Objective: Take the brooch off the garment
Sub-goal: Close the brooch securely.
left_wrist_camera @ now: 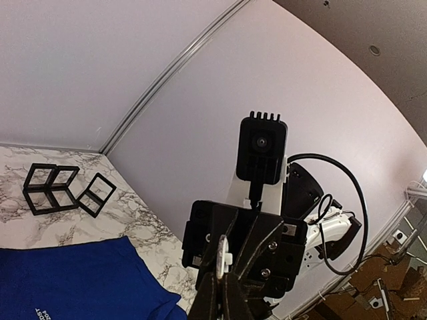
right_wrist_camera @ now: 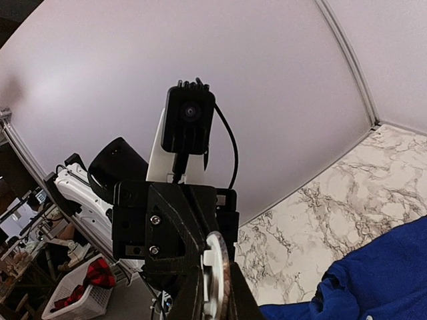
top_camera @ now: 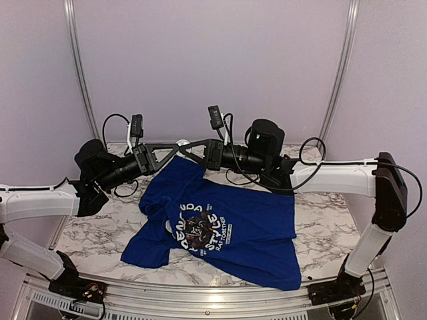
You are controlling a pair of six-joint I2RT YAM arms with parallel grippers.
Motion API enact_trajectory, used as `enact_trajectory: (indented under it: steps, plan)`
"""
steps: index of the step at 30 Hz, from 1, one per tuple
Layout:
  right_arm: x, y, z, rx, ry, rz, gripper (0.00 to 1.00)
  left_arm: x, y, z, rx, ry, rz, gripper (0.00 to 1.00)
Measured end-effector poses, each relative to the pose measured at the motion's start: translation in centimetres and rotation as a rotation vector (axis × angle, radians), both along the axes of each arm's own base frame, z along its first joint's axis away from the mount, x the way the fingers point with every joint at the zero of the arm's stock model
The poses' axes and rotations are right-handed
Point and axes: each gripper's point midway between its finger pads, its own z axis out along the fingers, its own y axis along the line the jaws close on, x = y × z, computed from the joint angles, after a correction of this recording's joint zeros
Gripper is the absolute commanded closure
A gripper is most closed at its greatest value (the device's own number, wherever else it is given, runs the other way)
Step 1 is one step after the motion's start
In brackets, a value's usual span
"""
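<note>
The aluminium rail [top_camera: 200, 293] along the near edge lay closest, both arm bases bolted to it, and behind it stretched a white worktop [top_camera: 100, 233] veined in grey. Pale lilac walls [top_camera: 213, 60] closed in the back and sides, metal posts [top_camera: 77, 60] running up them; open black frames [left_wrist_camera: 50, 187] sat on the worktop near one wall. The garment [top_camera: 233, 227], a royal-blue T-shirt, lay rumpled across the middle of the worktop, panda print up, all of it resting on the surface below where the arms met. The left arm [top_camera: 33, 200] reached in low from the left, its black wrist angled toward the back; the right arm [top_camera: 333, 179] climbed to a high elbow, then ran level leftward. Their tips faced each other, nearly touching, above the rear of the worktop, with the brooch [top_camera: 181, 143], a small pale disc, between them. The left end effector [left_wrist_camera: 220, 293] was fully closed, the disc standing just at its fingertips; whether it pinched the brooch could not be told. The right end effector [right_wrist_camera: 212, 300] had its fingers set close against both faces of the disc, gripping it.
</note>
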Motion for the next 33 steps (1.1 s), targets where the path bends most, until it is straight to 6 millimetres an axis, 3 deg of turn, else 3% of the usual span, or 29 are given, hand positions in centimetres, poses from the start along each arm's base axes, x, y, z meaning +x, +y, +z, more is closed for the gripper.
enact_trajectory:
  steps: [16,33]
  plan:
    - [-0.2,0.0,0.5,0.026,0.061,0.016,0.98,-0.2,0.0,0.3,0.045,-0.06,0.059,1.0]
    - [-0.2,-0.1,1.3,0.058,0.066,0.018,0.99,-0.4,0.2,1.0,0.036,-0.07,0.093,1.0]
